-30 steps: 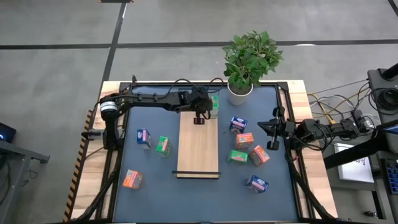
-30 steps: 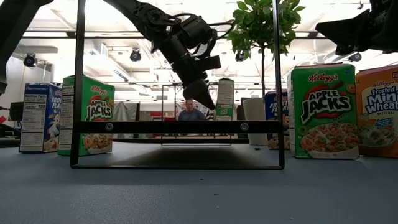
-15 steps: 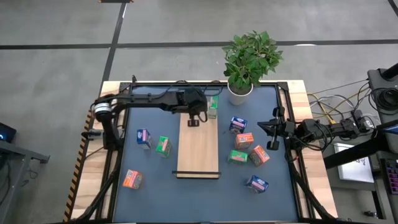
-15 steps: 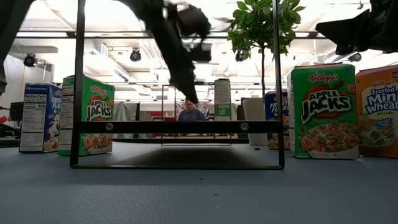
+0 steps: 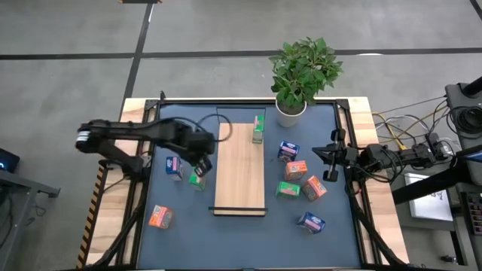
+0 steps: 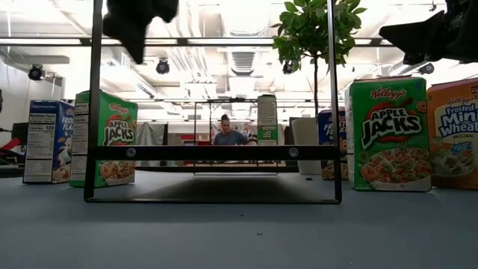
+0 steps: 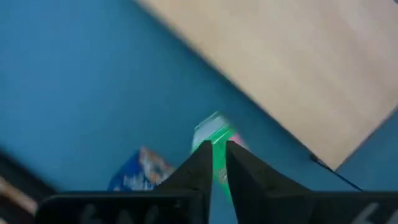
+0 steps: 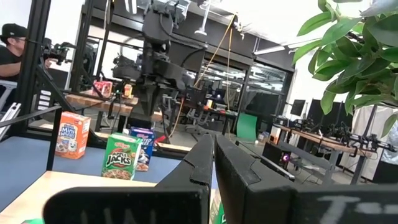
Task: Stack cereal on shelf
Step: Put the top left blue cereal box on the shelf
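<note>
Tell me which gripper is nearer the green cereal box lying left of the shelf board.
Left. The left gripper hovers right over that green cereal box, beside the shelf board. The right gripper waits across the board, at the table's right side.

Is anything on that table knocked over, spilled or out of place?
Nothing looks spilled or damaged. Only one green box stands on the wooden shelf, at its far corner by the plant. The other cereal boxes sit scattered at odd angles on the blue mat on both sides.
</note>
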